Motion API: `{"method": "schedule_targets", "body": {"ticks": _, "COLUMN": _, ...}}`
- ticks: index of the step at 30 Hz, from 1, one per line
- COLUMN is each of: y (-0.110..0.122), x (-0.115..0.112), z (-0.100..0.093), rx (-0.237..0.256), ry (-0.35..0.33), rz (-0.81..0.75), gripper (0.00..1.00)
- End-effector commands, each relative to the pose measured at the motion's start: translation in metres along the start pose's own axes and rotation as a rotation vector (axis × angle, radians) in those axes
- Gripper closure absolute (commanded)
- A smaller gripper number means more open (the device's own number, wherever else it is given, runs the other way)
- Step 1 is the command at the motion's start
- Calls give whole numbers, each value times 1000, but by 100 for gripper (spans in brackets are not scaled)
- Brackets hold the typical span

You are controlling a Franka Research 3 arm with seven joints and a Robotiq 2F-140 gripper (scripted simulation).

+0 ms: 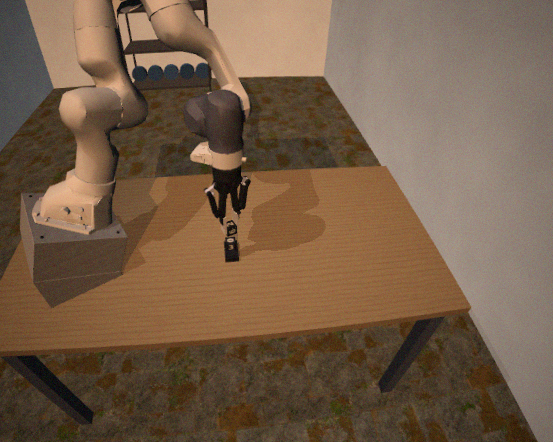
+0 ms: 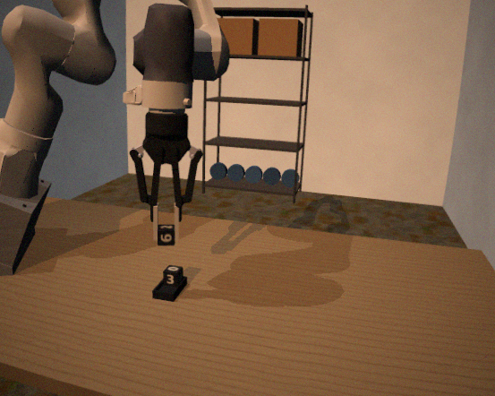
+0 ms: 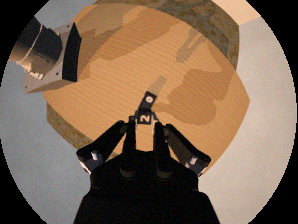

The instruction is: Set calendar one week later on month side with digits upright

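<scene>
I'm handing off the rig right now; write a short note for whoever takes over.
Gripper: shut on a cube, held in the air above the table; the face toward the exterior camera reads 6.
Tray: flat on the table, below and in front of the held cube. The other cube stands in its far half, showing 3; the near half is free.
Done: one cube lifted out.
Left: turn the cube to the needed digit, set it flat beside the other, let go.

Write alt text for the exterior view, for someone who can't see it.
The gripper hangs above the wooden table, its jaws shut on a black cube whose near face shows a 6 or 9. Below it, a black tray holds a second cube showing 3, with one slot free.
</scene>
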State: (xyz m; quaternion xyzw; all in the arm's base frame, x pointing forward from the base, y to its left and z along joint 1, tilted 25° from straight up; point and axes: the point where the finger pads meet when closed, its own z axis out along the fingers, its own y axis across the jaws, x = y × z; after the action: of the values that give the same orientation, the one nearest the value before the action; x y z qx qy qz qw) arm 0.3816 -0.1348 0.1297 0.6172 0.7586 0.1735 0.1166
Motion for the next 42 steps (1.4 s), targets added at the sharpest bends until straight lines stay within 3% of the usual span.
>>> {"method": "schedule_targets", "body": {"ticks": 1, "y": -2, "x": -2, "z": 0, "rx": -11, "ry": -1, "rz": -173, "gripper": 83}}
{"method": "schedule_targets", "body": {"ticks": 42, "y": -2, "x": -3, "z": -3, "rx": -7, "ry": -8, "rz": -868, "gripper": 83}}
